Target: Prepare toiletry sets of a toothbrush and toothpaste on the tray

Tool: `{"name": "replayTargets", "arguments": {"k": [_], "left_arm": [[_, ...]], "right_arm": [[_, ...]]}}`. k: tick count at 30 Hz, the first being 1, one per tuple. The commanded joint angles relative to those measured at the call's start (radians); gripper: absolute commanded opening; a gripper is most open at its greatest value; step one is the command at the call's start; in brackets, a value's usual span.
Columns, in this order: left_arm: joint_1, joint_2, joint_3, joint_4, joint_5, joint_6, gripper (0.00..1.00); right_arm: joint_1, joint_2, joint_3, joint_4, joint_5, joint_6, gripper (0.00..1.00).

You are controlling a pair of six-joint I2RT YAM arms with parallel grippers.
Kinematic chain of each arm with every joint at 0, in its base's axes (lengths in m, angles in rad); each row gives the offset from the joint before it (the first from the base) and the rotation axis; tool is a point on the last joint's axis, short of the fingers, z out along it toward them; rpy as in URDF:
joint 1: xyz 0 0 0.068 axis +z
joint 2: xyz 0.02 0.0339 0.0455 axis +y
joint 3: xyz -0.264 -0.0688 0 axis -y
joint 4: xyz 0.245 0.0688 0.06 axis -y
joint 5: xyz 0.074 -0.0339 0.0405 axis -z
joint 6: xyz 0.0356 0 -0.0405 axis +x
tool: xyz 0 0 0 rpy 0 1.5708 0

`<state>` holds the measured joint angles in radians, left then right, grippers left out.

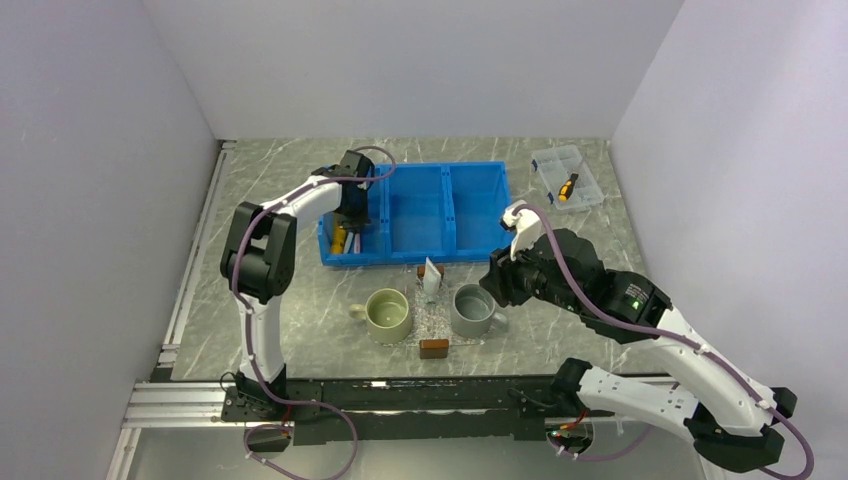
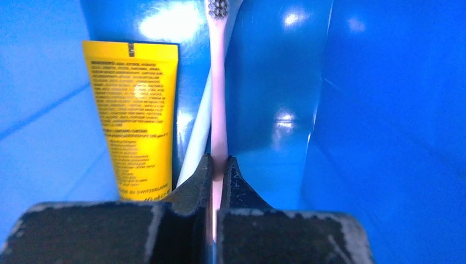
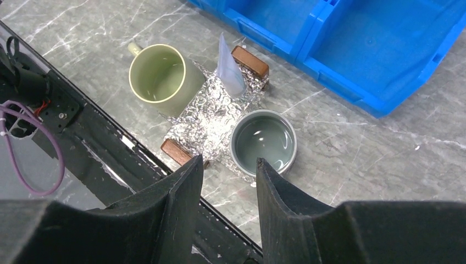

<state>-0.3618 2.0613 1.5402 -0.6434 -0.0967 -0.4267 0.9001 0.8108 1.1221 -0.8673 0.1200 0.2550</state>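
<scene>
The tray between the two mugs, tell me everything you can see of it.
The tray is small, narrow, clear plastic with a crinkled, glittering surface and a brown block handle at each end. It lies flat on the marble table, between the green mug and the grey mug, both close against its sides. The toothpaste stands tilted at the end nearer the blue bin.

Left pincer's [image 2: 218, 165] black fingers [image 2: 192, 190] had a pale pink toothbrush [image 2: 218, 110] with grey bristles between them. Left of that sat a light blue toothbrush [image 2: 195, 143] and a yellow tube [image 2: 134, 115] with black print, inside a glossy blue bin [image 2: 373, 110]. Past the right pincer [image 3: 228, 165]: sage green mug [image 3: 159, 74], grey mug [image 3: 264, 140], brown-handled crinkly clear tray [image 3: 206, 118], white-veined grey marble table [image 3: 373, 159].
</scene>
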Motion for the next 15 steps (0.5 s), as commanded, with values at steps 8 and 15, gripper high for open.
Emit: {"name": "replayTargets", "arguments": {"k": [8, 15], "left_arm": [[-0.004, -0.279, -0.005, -0.016, 0.014, 0.053, 0.0], [-0.005, -0.429, -0.021, -0.038, 0.202, 0.11, 0.0]], "right_arm": [[0.002, 0.024, 0.081, 0.042, -0.026, 0.02, 0.42], [0.001, 0.043, 0.105, 0.069, -0.077, 0.007, 0.43]]}}
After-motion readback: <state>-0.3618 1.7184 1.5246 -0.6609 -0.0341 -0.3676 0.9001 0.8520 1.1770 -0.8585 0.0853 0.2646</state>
